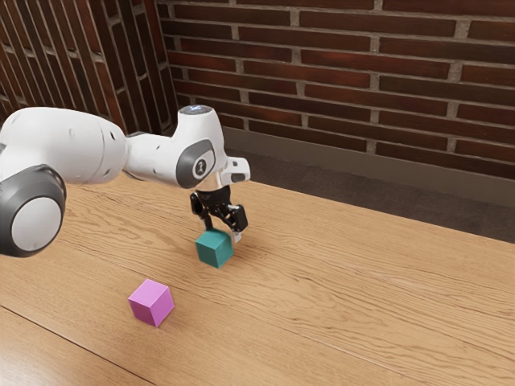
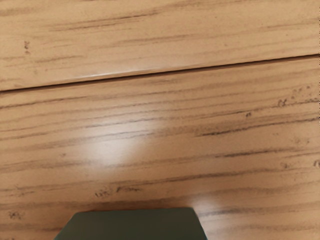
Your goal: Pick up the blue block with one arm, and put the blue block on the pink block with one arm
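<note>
Gripper (image 1: pixel 221 229) sits right over the blue block (image 1: pixel 214 250), at its top edge. Can't tell if it's open or clamped on the block. Wrist cam: block's dark top (image 2: pixel 132 225) just under the hand. Pink block (image 1: pixel 151 302) is well apart, nearer the exterior view's left & front, alone on the table (image 1: pixel 362 281).

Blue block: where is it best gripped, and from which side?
Grip the blue block on two opposite side faces, coming straight down from above. It is a cube sitting flat on the table, its sides parallel and free, the pink block well apart. The gripper is right above it.
</note>
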Controlling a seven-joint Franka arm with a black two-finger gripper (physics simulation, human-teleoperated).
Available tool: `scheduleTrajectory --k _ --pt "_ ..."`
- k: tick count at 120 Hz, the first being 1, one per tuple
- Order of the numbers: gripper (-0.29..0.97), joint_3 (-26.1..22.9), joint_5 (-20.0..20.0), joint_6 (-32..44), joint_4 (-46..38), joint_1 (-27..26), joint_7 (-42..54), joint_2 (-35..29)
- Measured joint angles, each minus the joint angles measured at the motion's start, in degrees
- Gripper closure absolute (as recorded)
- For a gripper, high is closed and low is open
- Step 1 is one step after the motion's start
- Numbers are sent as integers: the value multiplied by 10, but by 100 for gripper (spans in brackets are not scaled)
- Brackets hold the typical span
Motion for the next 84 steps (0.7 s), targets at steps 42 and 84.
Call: scheduleTrajectory --k 42,84 --pt "0 0 -4 40 -67 0 6 -22" --pt "0 0 -3 47 -73 0 10 -25"
